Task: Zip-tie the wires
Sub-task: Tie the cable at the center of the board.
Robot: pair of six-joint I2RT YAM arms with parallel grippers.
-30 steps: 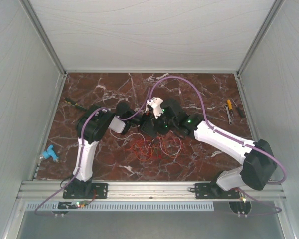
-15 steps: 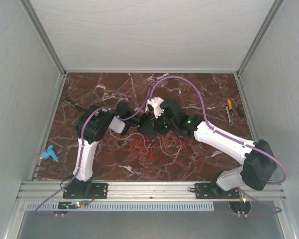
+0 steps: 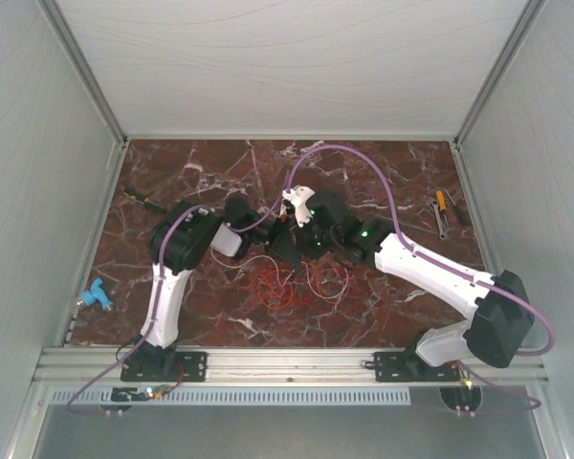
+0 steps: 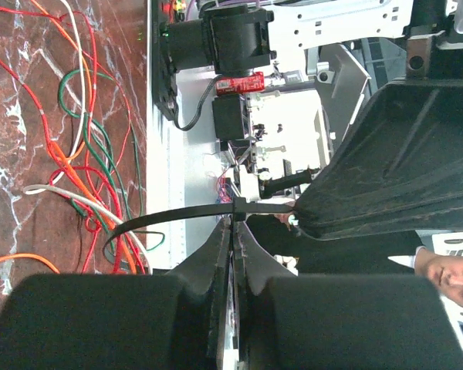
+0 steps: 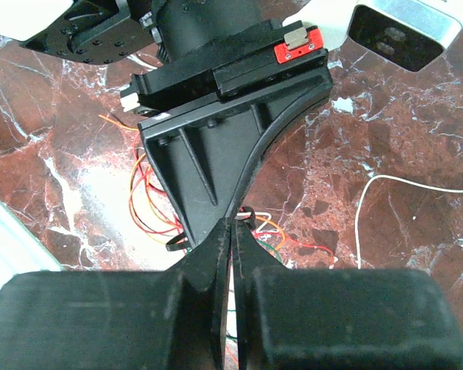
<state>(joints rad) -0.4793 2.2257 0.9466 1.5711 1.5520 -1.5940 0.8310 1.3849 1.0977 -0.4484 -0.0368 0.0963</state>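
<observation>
At the near left edge of the counter (image 3: 220, 320) lies a small blue plastic piece (image 3: 94, 296). Further in, at the middle, the wires (image 3: 285, 284) lie on the marble in a loose tangle of red, orange, white and green loops. Just beyond the tangle the two arms meet, wrists turned toward each other. The left fingers (image 4: 212, 262) are closed, pinching the zip tie (image 4: 185, 213) at its small head. From there the black strip runs straight across to the right fingers (image 5: 208, 258), which are closed on its end. The strip's other end curves down in among the wires. Whether it passes around them cannot be told. At the far right, near the wall, a yellow-handled screwdriver (image 3: 441, 201) lies just beside a grey wrench (image 3: 442, 226).
</observation>
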